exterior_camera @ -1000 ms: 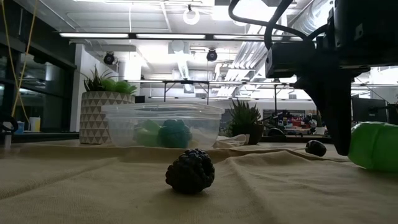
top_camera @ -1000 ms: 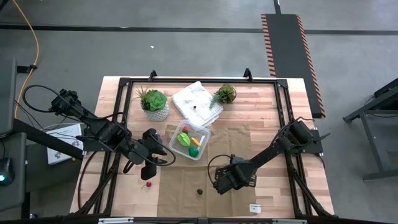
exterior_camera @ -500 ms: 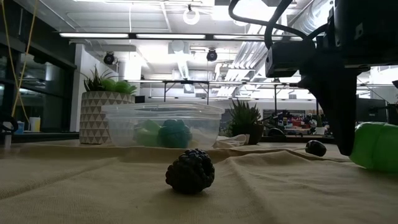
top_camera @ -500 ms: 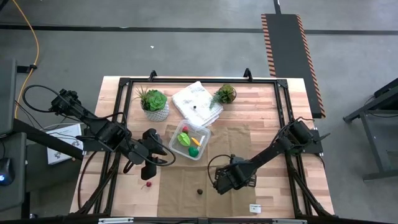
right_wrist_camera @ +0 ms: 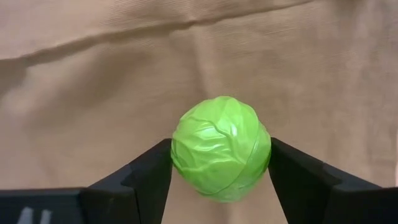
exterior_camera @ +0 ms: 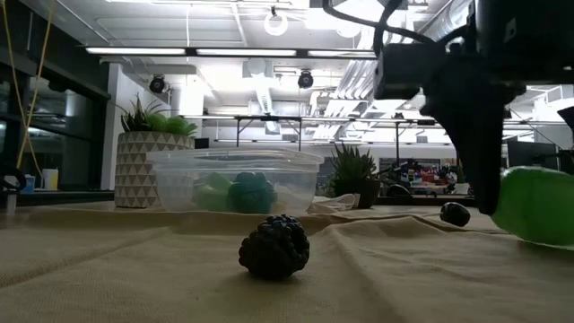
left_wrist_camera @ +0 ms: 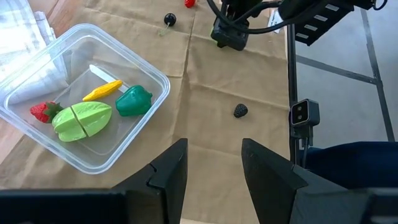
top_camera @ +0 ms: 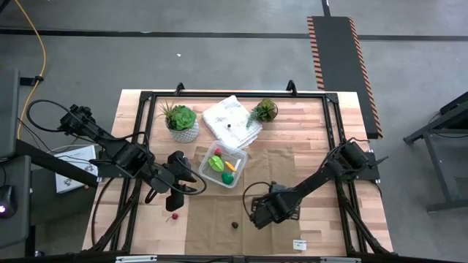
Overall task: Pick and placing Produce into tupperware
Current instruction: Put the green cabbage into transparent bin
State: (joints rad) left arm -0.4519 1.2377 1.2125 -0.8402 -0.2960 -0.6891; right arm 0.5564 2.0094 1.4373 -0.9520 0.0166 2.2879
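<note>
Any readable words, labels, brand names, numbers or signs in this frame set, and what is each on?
No text can be read in any view.
White label on the table's front edge: print too small to read.
Tupperware, cabbage, plant pot: no markings visible.

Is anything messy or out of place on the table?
Nothing spilled or broken. The tan cloth lies wrinkled, and a dark bumpy toy berry and a small red toy fruit sit outside the clear plastic container.
</note>
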